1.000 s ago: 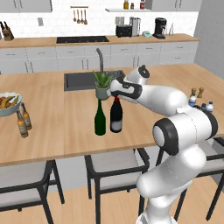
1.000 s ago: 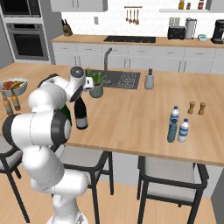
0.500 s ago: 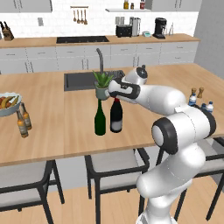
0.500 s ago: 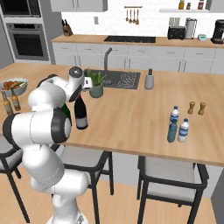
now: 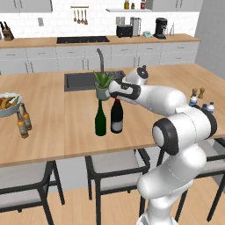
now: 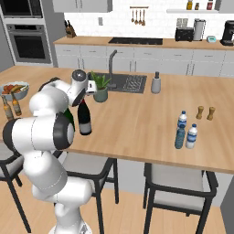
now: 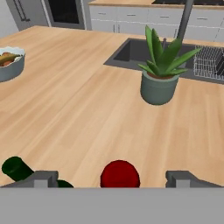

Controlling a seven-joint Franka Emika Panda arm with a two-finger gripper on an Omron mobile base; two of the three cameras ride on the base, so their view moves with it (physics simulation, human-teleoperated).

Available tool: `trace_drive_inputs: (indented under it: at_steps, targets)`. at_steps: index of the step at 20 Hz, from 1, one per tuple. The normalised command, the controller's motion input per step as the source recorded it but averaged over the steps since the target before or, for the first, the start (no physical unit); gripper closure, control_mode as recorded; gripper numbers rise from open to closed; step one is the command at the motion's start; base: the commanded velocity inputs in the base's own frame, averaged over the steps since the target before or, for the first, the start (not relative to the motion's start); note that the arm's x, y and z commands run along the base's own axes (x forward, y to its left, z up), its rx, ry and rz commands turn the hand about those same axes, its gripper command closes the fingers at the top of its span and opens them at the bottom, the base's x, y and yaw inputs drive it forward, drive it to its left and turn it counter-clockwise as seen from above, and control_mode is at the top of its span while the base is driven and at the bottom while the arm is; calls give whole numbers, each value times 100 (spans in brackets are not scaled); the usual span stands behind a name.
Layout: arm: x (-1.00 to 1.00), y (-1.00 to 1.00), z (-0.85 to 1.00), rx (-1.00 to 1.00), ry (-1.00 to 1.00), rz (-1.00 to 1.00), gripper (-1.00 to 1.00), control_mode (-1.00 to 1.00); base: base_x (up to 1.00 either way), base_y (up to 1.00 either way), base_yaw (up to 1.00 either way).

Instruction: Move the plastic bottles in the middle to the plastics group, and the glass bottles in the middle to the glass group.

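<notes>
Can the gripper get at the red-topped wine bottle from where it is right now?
Probably yes: the gripper sits open with the black wine bottle's red top between its fingertips; the green bottle stands just outside.

A potted plant [image 7: 159, 74] stands by the sink [image 5: 79, 81] (bowl of food [image 5: 8, 104] far left).

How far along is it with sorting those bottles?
The water bottles already stand together. The pincer is open around the red top of the black wine bottle, not gripping. That bottle and the green one are not yet by the small brown bottles.
</notes>
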Motion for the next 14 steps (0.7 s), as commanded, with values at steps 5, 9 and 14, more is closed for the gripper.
trace_drive_inputs:
  at_steps: [5,9,14]
  targets:
    - [0,0,0,0,0,0,100,-100,0,0,0]
    - [0,0,0,0,0,0,100,-100,0,0,0]
    - [0,0,0,0,0,0,100,-100,0,0,0]
